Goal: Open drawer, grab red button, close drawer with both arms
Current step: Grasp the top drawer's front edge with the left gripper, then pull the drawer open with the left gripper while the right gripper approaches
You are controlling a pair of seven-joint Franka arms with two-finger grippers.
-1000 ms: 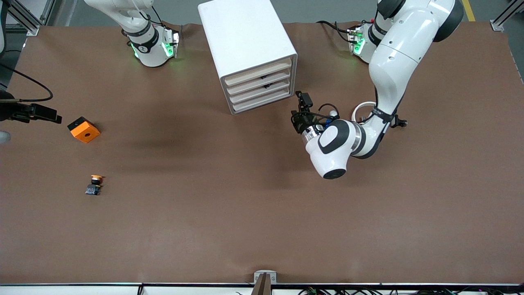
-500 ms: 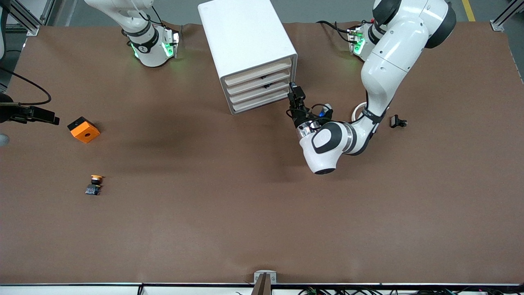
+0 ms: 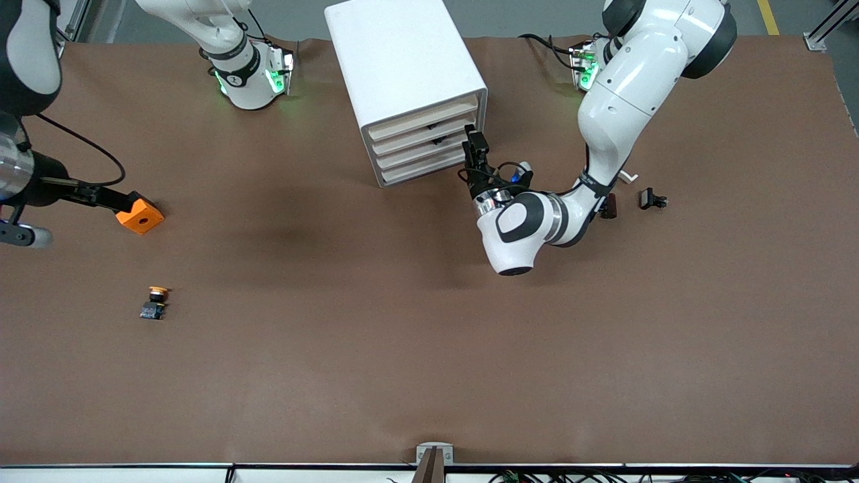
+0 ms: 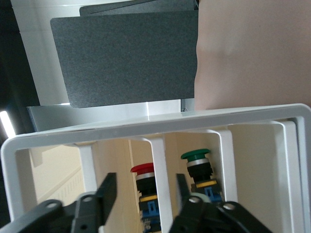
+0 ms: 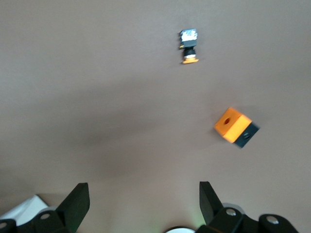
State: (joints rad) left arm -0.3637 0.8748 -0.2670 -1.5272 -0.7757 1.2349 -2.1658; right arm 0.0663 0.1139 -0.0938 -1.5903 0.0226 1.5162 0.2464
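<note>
Two arms divide the surface (image 3: 402, 335) around the white cabinet (image 3: 402, 54). Well away from the cabinet, toward the right arm's end, the right pincer (image 3: 111, 198) hovers with fingers spread, holding nothing, just beside the orange cube (image 3: 139, 213). It looks to be moving in on the cube. The yellow-capped button (image 3: 156, 302) lies nearer the front camera than the cube. All four of the cabinet's drawers appear pushed in. The left wrist view shows the red button (image 4: 142, 187) inside the drawer (image 4: 121, 160). A green-capped button (image 4: 197, 170) sits in the drawer next to it. The left pincer (image 3: 476, 144) is at the cabinet's front, fingers apart, probably lined up to hook that drawer and pull. A small black part (image 3: 652, 198) lies toward the left arm's end.
</note>
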